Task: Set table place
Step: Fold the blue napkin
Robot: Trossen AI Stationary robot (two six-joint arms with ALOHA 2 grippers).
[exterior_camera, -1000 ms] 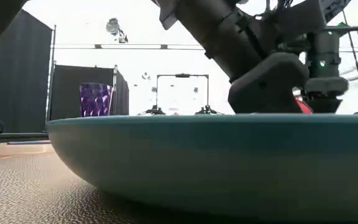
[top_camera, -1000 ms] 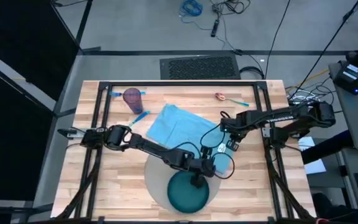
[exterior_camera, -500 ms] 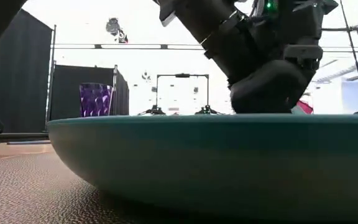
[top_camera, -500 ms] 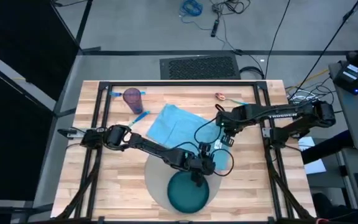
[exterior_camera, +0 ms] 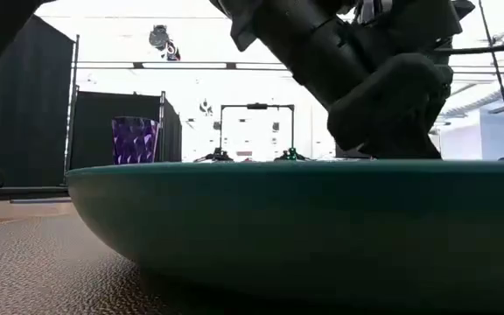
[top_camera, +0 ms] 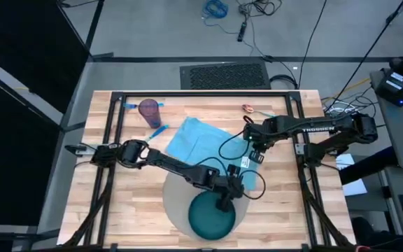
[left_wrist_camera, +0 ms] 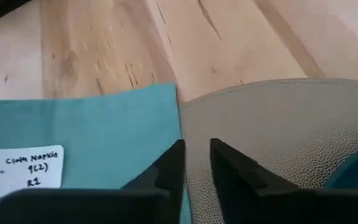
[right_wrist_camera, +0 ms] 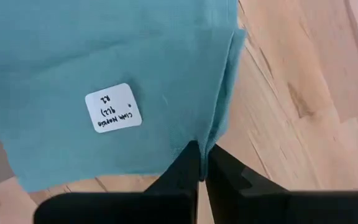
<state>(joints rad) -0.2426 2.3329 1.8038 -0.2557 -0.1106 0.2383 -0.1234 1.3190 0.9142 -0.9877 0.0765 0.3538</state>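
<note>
Left gripper (top_camera: 224, 204): you see it low at the far rim of the plate, over the placemat; in its wrist view the two fingers (left_wrist_camera: 169, 171) stand a narrow gap apart with nothing between them, so read it as nearly closed and empty.

Right gripper (top_camera: 256, 157): it hangs over the near right edge of the napkin; in its wrist view the fingers (right_wrist_camera: 188, 163) meet tip to tip right at the cloth's folded edge. You cannot tell whether cloth is caught between them.

Table place (top_camera: 177, 203): the grey placemat lies flat directly beneath the left gripper, on the table (top_camera: 96, 217). Its pebbled surface suggests a thin, limp, grippy sheet; judge it light, and take it only at a free rim, since a flat middle offers no purchase.

Plate (top_camera: 210, 217): dark teal, resting on the placemat just on the near side of the left gripper. Treat it as rigid, smooth and breakable; hold it by the raised rim.

Napkin (top_camera: 205, 143): light blue cloth, under the right gripper and overlapping the placemat's far edge. Soft and light; pinch a fold or corner.

Cup (top_camera: 149, 110): purple, well beyond both grippers, at the far left.
</note>
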